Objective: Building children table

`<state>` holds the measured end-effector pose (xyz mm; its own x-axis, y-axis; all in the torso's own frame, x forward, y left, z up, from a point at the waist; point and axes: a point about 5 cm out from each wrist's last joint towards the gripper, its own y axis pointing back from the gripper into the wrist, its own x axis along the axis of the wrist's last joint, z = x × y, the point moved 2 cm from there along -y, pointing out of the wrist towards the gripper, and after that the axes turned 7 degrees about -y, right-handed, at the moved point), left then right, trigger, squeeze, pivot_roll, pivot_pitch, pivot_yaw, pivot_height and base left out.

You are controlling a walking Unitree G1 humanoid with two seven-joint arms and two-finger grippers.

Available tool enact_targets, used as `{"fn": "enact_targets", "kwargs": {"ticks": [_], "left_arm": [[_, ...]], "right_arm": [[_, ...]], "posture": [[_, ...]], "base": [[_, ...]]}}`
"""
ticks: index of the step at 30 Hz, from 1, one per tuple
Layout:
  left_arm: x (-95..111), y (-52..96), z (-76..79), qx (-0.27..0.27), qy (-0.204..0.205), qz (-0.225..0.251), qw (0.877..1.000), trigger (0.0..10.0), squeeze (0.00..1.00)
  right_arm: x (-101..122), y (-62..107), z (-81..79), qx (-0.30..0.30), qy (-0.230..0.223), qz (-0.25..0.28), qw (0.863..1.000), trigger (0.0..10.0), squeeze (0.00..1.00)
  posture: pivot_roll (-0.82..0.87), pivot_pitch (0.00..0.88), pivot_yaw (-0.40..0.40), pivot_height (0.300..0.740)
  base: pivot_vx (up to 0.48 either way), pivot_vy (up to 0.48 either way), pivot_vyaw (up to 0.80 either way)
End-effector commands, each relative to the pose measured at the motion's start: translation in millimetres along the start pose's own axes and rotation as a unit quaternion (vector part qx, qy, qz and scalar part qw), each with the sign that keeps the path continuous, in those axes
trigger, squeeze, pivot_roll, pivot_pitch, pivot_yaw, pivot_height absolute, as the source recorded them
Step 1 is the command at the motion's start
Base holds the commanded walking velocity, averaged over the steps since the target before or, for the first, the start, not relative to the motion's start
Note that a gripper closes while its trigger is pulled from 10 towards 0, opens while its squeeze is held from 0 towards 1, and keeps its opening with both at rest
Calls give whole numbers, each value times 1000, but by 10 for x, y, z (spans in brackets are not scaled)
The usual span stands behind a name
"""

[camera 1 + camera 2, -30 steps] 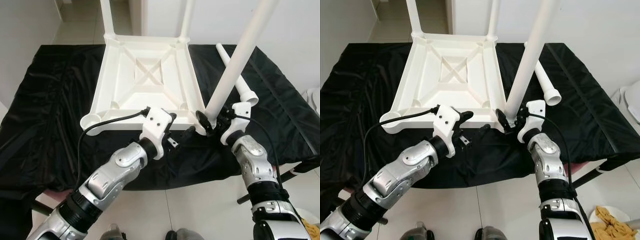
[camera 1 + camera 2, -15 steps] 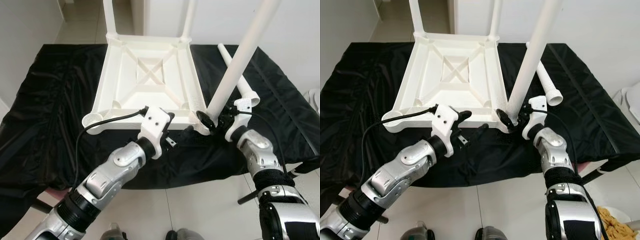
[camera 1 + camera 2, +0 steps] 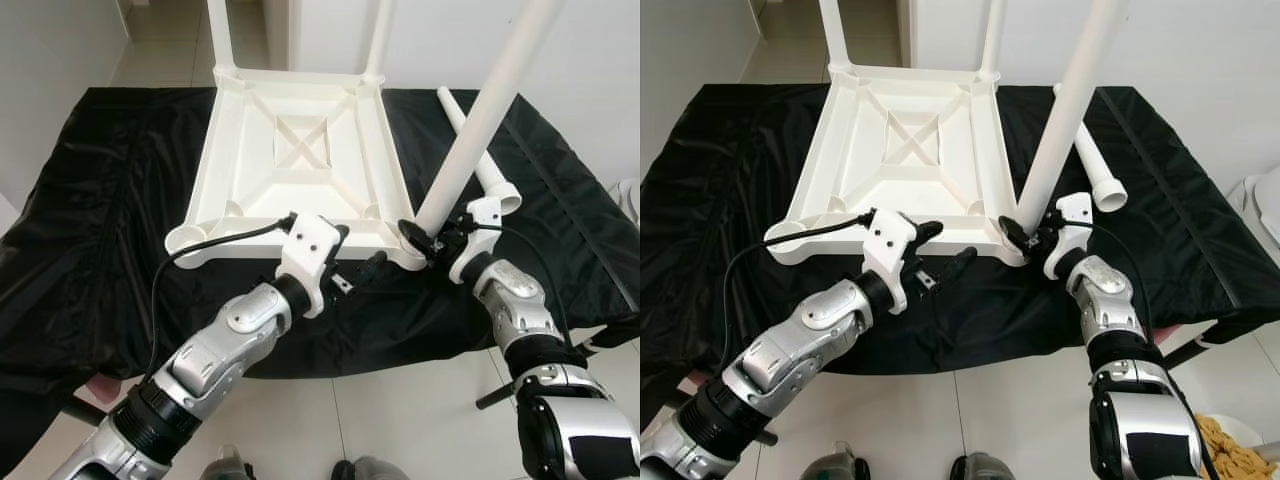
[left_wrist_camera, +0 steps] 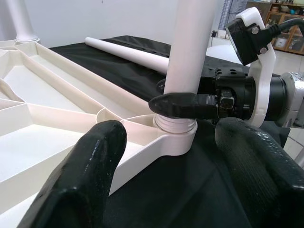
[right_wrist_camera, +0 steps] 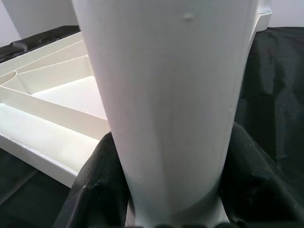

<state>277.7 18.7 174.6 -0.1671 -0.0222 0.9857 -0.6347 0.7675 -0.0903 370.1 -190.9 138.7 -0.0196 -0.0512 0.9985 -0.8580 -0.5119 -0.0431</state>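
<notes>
Right gripper (image 3: 428, 240) clamps a white leg (image 3: 478, 125) standing in the upturned tabletop (image 3: 295, 160)'s 5 o'clock corner socket; left gripper (image 3: 358, 267) gapes beside it.

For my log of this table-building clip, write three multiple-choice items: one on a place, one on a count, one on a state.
1. Where does the loose white leg lie?
A. On the black cloth, on the robot's right of the upturned tabletop
B. Inside the tabletop
C. On the floor

2. How many legs stand in the tabletop's far corners?
A. None
B. Two
C. Four

3. What is the right gripper doing?
A. Hanging idle
B. Pinching the cloth
C. Shut on the near-right leg at its corner socket

Answers: 1 A, the leg rests on the cloth beside the tabletop. 2 B, one leg rises from each far corner. 3 C, the right wrist view shows both fingers against that leg; the left gripper is open nearby.
</notes>
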Motion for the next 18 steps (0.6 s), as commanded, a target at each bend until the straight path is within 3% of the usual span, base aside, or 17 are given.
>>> {"fn": "enact_targets", "kwargs": {"ticks": [1,8,9,10,11,18], "left_arm": [[33,19,153,-123,-6,14,992,10000,0],[32,18,153,-123,-5,14,992,10000,0],[31,18,153,-123,-5,13,992,10000,0],[31,18,153,-123,-5,13,992,10000,0],[28,20,154,-123,-5,13,992,10000,0],[15,31,164,-122,-4,11,992,10000,0]], "right_arm": [[-7,21,28,0,-1,0,1000,0,0],[-30,43,27,9,-5,4,1000,0,0],[-35,45,35,3,-6,3,1000,9373,0],[-35,45,35,3,-6,3,1000,9373,0],[-36,45,34,-2,-10,4,1000,10000,0],[-52,29,0,-46,-35,20,998,10000,0]], "posture": [[10,47,-9,740],[9,48,-10,740],[9,48,-10,740],[9,48,-10,740],[10,49,-12,740],[10,51,-15,740]], "base": [[0,0,0],[0,0,0],[0,0,0],[0,0,0],[0,0,0],[0,0,0]]}}
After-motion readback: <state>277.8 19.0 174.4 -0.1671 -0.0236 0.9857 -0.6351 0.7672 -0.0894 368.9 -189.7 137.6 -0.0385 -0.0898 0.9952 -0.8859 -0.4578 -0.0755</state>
